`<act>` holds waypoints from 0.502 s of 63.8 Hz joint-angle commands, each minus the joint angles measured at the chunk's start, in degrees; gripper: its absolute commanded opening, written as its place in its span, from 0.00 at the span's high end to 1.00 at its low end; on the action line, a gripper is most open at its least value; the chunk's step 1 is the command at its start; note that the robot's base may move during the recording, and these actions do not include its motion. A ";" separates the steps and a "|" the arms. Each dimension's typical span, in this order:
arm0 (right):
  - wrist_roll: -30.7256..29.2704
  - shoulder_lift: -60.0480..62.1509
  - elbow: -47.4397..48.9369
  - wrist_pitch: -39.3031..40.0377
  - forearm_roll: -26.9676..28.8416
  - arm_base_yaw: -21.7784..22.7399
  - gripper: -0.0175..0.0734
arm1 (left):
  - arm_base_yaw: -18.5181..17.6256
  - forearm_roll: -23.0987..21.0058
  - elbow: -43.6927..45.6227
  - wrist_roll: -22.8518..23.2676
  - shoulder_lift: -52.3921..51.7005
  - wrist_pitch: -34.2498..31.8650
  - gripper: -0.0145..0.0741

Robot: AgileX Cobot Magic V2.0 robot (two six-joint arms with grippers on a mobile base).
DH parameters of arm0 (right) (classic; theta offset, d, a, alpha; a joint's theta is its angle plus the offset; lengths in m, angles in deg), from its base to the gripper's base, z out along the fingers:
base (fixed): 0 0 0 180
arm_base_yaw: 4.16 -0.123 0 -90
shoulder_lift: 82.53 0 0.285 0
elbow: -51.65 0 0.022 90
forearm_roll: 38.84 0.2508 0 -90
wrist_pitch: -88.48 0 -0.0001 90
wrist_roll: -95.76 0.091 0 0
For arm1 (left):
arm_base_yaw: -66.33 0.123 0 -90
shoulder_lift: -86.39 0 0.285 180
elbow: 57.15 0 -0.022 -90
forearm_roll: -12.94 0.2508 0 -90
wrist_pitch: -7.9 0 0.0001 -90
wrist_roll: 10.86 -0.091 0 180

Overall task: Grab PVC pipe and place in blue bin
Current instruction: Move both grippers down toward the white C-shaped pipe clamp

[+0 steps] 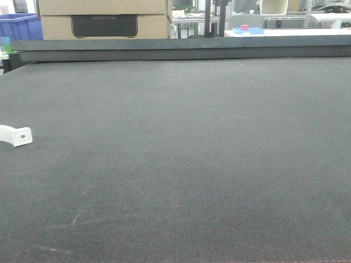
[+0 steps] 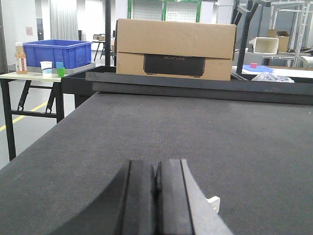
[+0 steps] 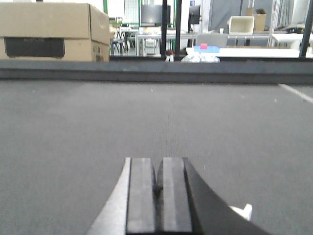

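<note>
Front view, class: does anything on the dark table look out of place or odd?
Nothing looks spilled or damaged. The white piece is part of the left gripper, cut off by the picture's left edge.

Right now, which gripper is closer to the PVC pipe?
Can't tell. No PVC pipe is clearly in view; the left gripper sits toward the left edge, the right gripper toward the right side.
</note>
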 commanded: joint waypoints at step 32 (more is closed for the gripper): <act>-0.56 -0.03 17.54 14.33 1.16 0.14 0.99 | -0.38 4.08 21.19 0.39 0.55 6.78 0.96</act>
